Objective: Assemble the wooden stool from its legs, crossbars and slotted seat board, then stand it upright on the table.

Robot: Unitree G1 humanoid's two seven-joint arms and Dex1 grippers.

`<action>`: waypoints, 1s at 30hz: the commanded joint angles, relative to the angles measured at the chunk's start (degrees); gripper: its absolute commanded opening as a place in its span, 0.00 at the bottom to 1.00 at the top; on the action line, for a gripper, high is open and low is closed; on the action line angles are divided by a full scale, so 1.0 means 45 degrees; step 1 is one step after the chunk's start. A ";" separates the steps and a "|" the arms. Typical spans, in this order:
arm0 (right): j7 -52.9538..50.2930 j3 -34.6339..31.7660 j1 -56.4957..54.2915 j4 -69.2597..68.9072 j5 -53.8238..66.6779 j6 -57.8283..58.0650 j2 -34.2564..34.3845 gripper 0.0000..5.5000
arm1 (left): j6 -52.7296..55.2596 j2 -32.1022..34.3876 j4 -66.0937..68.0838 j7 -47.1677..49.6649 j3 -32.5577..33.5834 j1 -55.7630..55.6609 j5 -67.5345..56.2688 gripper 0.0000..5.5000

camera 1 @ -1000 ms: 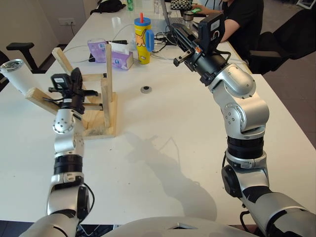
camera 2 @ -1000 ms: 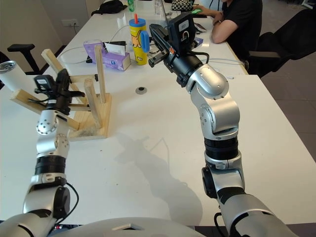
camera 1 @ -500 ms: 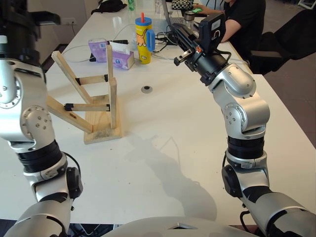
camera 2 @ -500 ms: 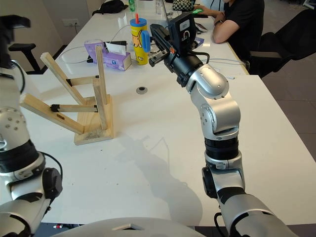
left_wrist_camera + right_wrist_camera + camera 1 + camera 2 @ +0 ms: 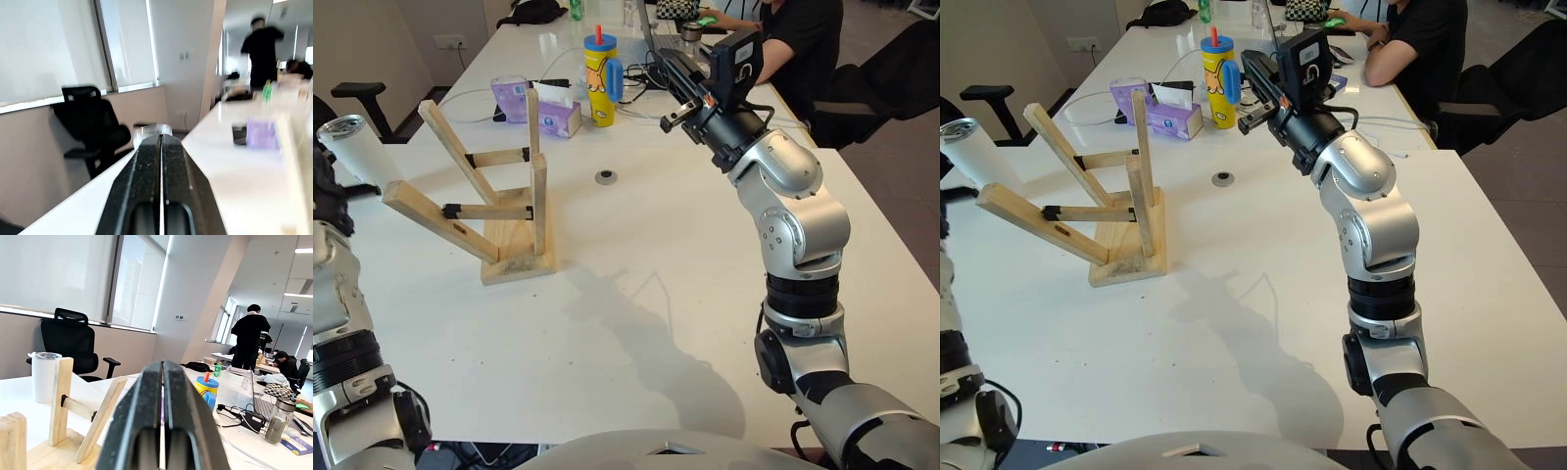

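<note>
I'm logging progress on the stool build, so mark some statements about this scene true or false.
The light wooden stool rests on its flat seat board, legs pointing up. True.
The right tool grips a stool leg. False: it is shut on nothing.
The tall yellow cup with a blue lid stands farther back than the stool. True.
The left tool is open. False: it is shut, holding nothing.
</note>
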 commanded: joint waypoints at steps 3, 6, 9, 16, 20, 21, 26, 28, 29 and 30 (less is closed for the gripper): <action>0.0041 0.0197 0.0203 -0.0035 -0.0224 0.0065 -0.0243 0.00 | -0.0600 0.0006 0.3055 -0.1862 -0.1686 0.2084 0.1001 0.00; 0.0122 0.0471 0.0403 0.0069 -0.0476 -0.0030 -0.0405 0.00 | -0.0811 -0.0211 0.2946 -0.3044 -0.2565 0.2721 0.1008 0.00; 0.0167 0.0596 0.0480 0.0253 -0.0650 -0.0124 -0.0478 0.00 | -0.0596 -0.0601 0.1954 -0.4004 -0.3539 0.2891 0.0876 0.00; 0.0562 0.1172 0.0625 0.1172 -0.1430 -0.0678 -0.0875 0.00 | 0.0978 -0.1459 -0.0648 -0.5312 -0.5765 0.2698 0.0756 0.00; 0.0796 0.1255 0.0590 0.1754 -0.1654 -0.1039 -0.0915 0.00 | 0.1156 -0.2031 -0.0619 -0.5352 -0.6775 0.2036 0.1120 0.00; 0.0841 0.1248 0.0558 0.1848 -0.1685 -0.1099 -0.0940 0.00 | 0.1177 -0.2248 -0.0609 -0.5277 -0.6955 0.1871 0.1152 0.00; 0.1067 0.1263 0.0347 0.2021 -0.1697 -0.1354 -0.0865 0.00 | 0.1283 -0.2900 -0.0942 -0.4925 -0.7201 0.1832 0.1123 0.00; 0.1202 0.1291 0.0196 0.2041 -0.1637 -0.1532 -0.0692 0.00 | 0.1269 -0.3092 -0.1041 -0.4987 -0.7435 0.1828 0.1165 0.00; 0.1286 0.1360 0.0046 0.2167 -0.1672 -0.1691 -0.0618 0.00 | 0.1252 -0.3196 -0.1059 -0.5043 -0.7636 0.1763 0.1232 0.00; 0.1376 0.1445 -0.0175 0.2419 -0.1744 -0.1912 -0.0549 0.00 | 0.1212 -0.3330 -0.1040 -0.5063 -0.7881 0.1623 0.1332 0.00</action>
